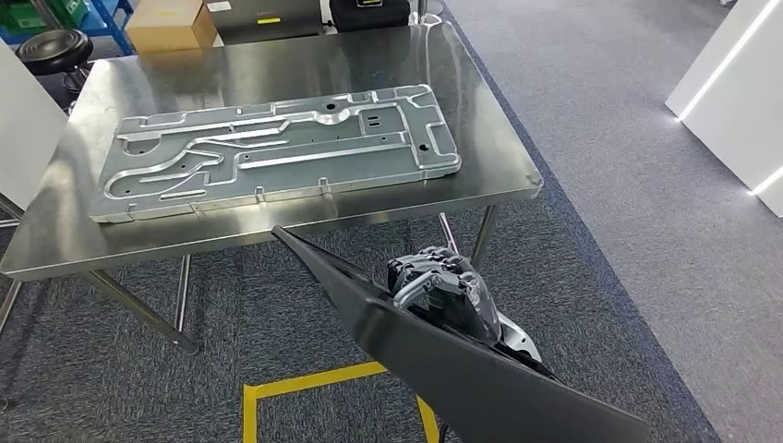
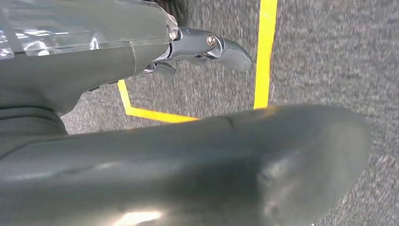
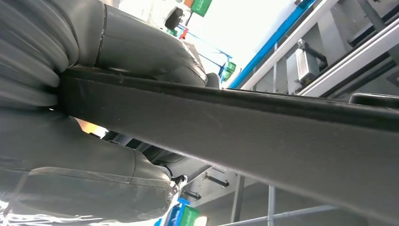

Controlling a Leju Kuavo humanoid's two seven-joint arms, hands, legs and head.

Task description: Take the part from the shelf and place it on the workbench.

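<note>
The part (image 1: 443,369), a long dark flat panel, is hanging in the air just short of the workbench's (image 1: 277,231) near edge, slanting from a pointed end near the bench down toward the lower right of the head view. It is not touching the benchtop. The right hand (image 1: 443,288) is grasping it partway along its length, the dark fingers wrapping over the panel's upper edge, so the pointed end is sticking out past the hand toward the bench. In the right wrist view the panel (image 3: 235,127) is running edge-on between the grey thumb (image 3: 141,47) and the rest of the hand (image 3: 70,188), clamped on both sides.

The left hand (image 2: 207,47) is hanging over the carpet with nothing in it, its fingers reaching out, apart from the thumb.

On the steel workbench a large silver metal plate (image 1: 277,152) with raised ribs and holes is lying flat. Yellow tape (image 1: 314,383) is marking the grey carpet below the panel. Beyond the bench a cardboard box (image 1: 171,23) and a black stool (image 1: 51,46) are standing.
</note>
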